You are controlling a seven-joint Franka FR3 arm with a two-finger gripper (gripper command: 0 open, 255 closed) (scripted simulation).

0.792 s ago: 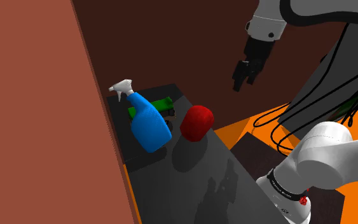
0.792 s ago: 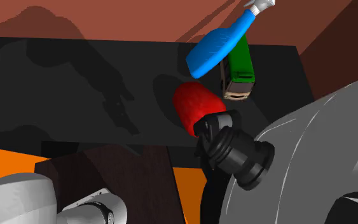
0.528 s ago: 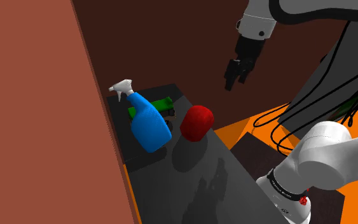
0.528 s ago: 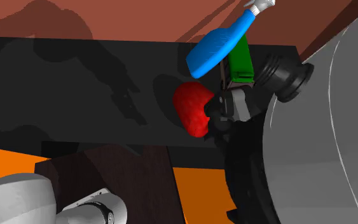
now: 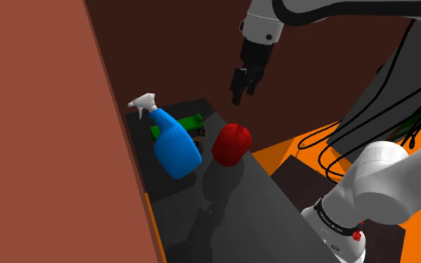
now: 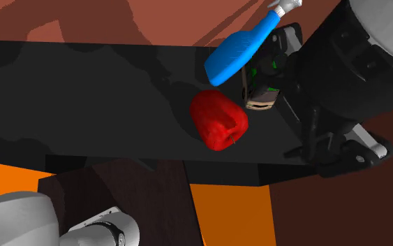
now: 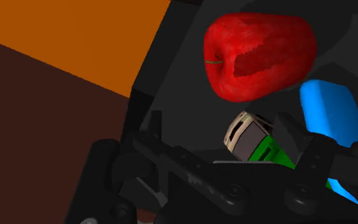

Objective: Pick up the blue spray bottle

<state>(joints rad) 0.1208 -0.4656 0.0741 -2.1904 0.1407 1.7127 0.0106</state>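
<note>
The blue spray bottle, smooth and rounded with a white trigger head, lies tilted on the dark matte table, left of centre in the shoulder view and against a brick-red wall. A dimpled red apple and a green toy bus lie just beside it. The black gripper hangs above them, its fingers apart.

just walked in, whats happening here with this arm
The white Franka arm is after the blue spray bottle but has not touched it. Its black gripper hovers in the air above the dark table, jaws open and empty. The bottle lies on the table by the reddish wall, with a green toy bus beside it and a red apple a little apart.
</note>
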